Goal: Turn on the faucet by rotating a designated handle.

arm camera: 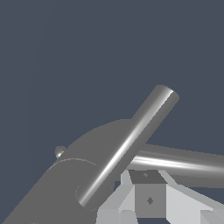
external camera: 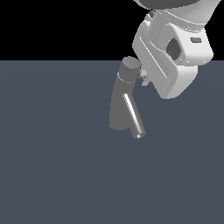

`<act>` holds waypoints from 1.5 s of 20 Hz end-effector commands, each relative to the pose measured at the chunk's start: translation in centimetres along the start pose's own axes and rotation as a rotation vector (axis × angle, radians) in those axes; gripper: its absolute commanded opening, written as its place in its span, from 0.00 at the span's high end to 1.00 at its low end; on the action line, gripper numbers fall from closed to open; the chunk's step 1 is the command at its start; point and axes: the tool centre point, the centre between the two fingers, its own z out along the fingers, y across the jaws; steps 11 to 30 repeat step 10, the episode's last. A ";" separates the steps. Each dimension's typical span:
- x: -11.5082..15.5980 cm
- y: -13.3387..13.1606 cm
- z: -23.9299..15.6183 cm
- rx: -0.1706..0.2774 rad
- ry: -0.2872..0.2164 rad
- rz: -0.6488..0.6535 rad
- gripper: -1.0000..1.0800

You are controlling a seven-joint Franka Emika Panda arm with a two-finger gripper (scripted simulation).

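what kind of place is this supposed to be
Most likely a bare simulated test scene, not a real kitchen or bathroom: a lone grey faucet stands on a flat, featureless blue-grey floor under a black void, with no sink or walls, and only the robot's white arm beside it.

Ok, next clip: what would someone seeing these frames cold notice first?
Probably the bulky white robot arm coming in from the exterior view's upper right, pressed close to the round cap of the tilted grey faucet. Next, the shiny spout angling down over the bare blue-grey floor. The wrist view's lower part is mostly filled by bright metal tubes at close range.
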 end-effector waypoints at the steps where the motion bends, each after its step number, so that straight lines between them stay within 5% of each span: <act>1: 2.9 0.4 -0.4 -0.004 0.033 0.038 1.00; 9: 5.5 -0.7 -0.5 -0.008 0.042 0.050 1.00; 30: 5.5 -0.7 -0.5 -0.008 0.042 0.050 1.00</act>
